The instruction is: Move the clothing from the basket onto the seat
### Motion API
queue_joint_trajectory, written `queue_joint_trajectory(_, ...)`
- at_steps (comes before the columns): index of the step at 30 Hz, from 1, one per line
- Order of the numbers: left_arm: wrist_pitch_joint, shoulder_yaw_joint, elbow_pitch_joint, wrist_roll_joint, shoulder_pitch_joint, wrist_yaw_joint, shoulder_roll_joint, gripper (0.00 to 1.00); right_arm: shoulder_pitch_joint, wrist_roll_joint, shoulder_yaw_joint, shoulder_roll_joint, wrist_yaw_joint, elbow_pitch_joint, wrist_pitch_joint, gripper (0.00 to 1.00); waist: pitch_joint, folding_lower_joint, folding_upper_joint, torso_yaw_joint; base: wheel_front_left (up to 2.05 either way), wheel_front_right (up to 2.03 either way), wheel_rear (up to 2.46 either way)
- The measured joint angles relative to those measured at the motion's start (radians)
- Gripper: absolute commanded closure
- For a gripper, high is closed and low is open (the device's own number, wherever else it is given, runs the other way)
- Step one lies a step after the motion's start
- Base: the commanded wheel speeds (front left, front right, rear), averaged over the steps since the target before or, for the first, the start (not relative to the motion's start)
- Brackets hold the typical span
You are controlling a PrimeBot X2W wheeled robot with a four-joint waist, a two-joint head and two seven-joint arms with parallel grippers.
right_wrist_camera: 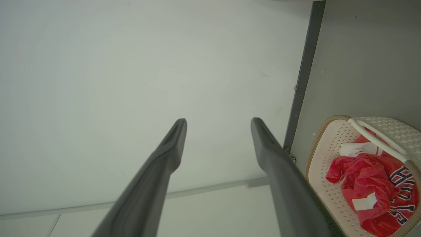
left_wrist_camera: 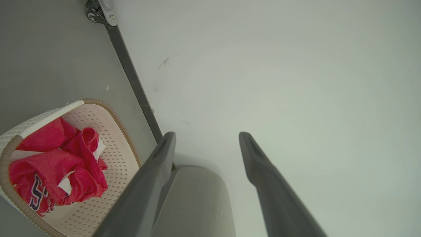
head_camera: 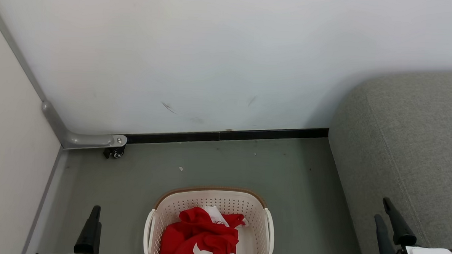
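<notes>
The basket (head_camera: 222, 200) is matt cream plastic, perforated, with a brown woven-looking rim (head_camera: 208, 188). The clothing (head_camera: 202, 236) is crumpled red cloth with a slight sheen. The seat (head_camera: 408, 142) wears coarse grey woven fabric. The floor (head_camera: 247, 166) looks smooth and matt, and the wall (head_camera: 213, 57) is smooth, scuffed white.

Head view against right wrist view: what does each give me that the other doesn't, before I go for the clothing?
Head view: the grey seat to the right of the basket, and the left gripper at lower left. Right wrist view: the right gripper with fingers spread wide and nothing between them, plus the lettering on the clothing. Shared: the basket, the red clothing in it, the white wall.
</notes>
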Motion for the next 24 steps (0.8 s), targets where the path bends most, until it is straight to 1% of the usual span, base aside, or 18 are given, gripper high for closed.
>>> queue_joint_trajectory(4,-0.009,-0.009,-0.003,0.012,0.000,0.000,0.001,0.00,0.000,-0.024,-0.001,0.000,0.000,-0.001,-0.011,0.00,-0.001,0.0005,0.0000,-0.001,0.00,0.00,0.00)
queue_joint_trajectory(8,-0.027,-0.018,-0.009,0.017,-0.001,0.000,0.002,0.00,0.000,-0.062,-0.008,0.000,0.000,-0.008,-0.025,0.00,-0.005,0.0028,0.0000,-0.001,0.00,0.00,0.00)
queue_joint_trajectory(16,-0.054,-0.020,-0.027,0.046,-0.001,0.000,0.004,0.00,0.001,-0.137,-0.026,-0.003,0.000,-0.032,-0.054,0.00,-0.022,0.0098,0.0000,-0.003,0.00,0.00,0.00)
queue_joint_trajectory(20,-0.070,-0.015,-0.039,0.061,-0.001,0.000,0.005,0.00,0.001,-0.193,-0.041,-0.003,0.000,-0.056,-0.067,0.00,-0.032,0.0134,0.0000,-0.004,0.00,0.00,0.00)
queue_joint_trajectory(21,-0.076,-0.011,-0.045,0.076,-0.001,0.000,0.005,0.00,0.000,-0.216,-0.047,-0.003,0.000,-0.065,-0.074,0.00,-0.038,0.0148,0.0000,-0.005,0.00,0.00,0.00)
queue_joint_trajectory(24,-0.088,-0.008,-0.056,0.097,-0.001,0.000,0.005,0.00,0.000,-0.258,-0.051,-0.004,0.000,-0.074,-0.085,0.00,-0.046,0.0163,0.0000,-0.005,0.00,0.00,0.00)
